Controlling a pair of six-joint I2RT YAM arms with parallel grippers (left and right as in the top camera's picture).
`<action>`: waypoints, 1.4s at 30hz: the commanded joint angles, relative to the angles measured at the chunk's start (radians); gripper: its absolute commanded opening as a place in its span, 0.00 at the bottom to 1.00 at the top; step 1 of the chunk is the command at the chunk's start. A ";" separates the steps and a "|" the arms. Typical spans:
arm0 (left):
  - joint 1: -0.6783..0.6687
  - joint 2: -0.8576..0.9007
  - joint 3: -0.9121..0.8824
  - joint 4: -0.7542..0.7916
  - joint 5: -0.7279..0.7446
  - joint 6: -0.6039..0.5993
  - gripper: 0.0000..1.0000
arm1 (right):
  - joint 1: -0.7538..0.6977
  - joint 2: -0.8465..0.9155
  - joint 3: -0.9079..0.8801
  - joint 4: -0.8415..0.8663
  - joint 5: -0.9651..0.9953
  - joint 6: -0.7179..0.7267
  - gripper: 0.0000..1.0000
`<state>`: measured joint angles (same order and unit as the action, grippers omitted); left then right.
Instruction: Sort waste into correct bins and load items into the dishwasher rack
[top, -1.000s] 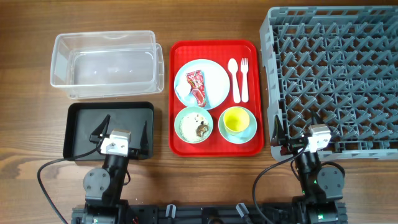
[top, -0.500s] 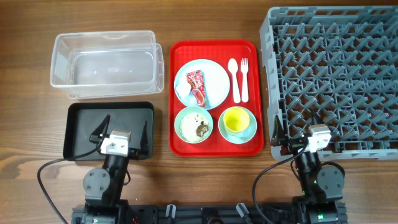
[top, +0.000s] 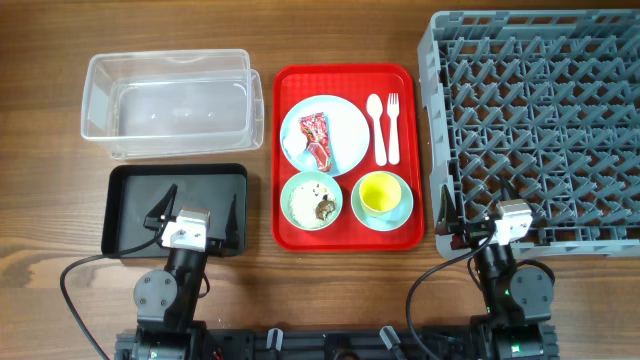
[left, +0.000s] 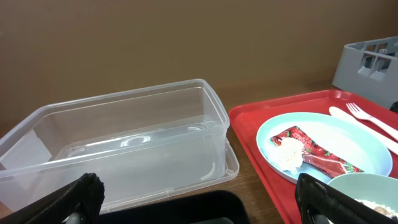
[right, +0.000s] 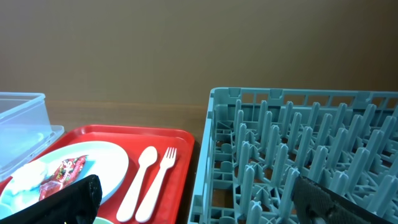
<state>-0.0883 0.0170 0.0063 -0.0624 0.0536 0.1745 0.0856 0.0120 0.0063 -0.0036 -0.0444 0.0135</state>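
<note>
A red serving tray (top: 345, 235) holds a pale blue plate (top: 345, 125) with a red snack wrapper (top: 316, 138) and a white tissue wad (top: 292, 148), a pale green bowl (top: 300, 200) with rice and brown scraps, a yellow cup (top: 378, 193) on a pale blue saucer (top: 400, 214), and a white spoon (top: 377, 128) and fork (top: 393, 128). The clear tub (top: 168, 103) and black tray (top: 130, 200) lie at the left, both empty. The grey dishwasher rack (top: 545, 125) is at the right. My left gripper (top: 196, 218) is open over the black tray's near edge. My right gripper (top: 480, 212) is open at the rack's near left corner.
The wooden table (top: 40, 150) runs bare around the containers. In the left wrist view the clear tub (left: 118, 149) and plate (left: 348, 140) are ahead. In the right wrist view the spoon (right: 138, 180), fork (right: 160, 177) and rack (right: 298, 155) are ahead.
</note>
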 joint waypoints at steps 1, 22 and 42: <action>0.007 0.003 -0.001 -0.010 0.016 -0.002 1.00 | 0.007 0.006 -0.001 0.004 -0.015 -0.013 1.00; 0.007 0.003 -0.001 -0.002 0.095 -0.034 1.00 | 0.007 0.006 -0.001 0.006 -0.031 0.129 1.00; 0.007 0.062 0.286 -0.064 0.399 -0.452 1.00 | 0.007 0.032 0.233 -0.105 -0.470 0.587 1.00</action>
<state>-0.0883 0.0315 0.1215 -0.0906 0.4252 -0.2096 0.0856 0.0174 0.1047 -0.0574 -0.4194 0.5980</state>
